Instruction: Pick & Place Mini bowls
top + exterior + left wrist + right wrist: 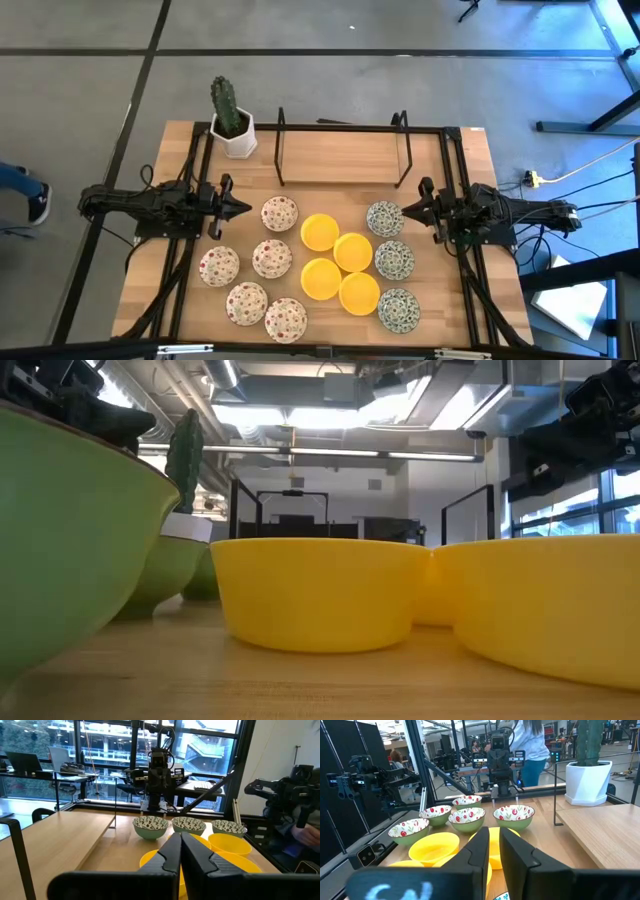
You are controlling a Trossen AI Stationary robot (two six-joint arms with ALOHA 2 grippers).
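Several mini bowls stand on their bases in the middle of the wooden table (455, 160). The red-speckled ones (272, 258) are toward the left, the plain yellow ones (352, 252) in the centre, and three green-grey patterned ones (394, 259) toward the right. My left gripper (240, 208) hovers level at the left side, pointing at the bowls, its fingers (170, 851) shut together on nothing. My right gripper (405, 211) hovers level at the right side facing it. Its fingers (480, 851) stand a narrow gap apart with nothing between them.
A white pot with a green cactus (232, 120) stands at the far left corner. A black wire frame (343, 150) rises along the far side. Black rails (190, 250) run down both table sides. A person (530, 742) stands beyond the left side.
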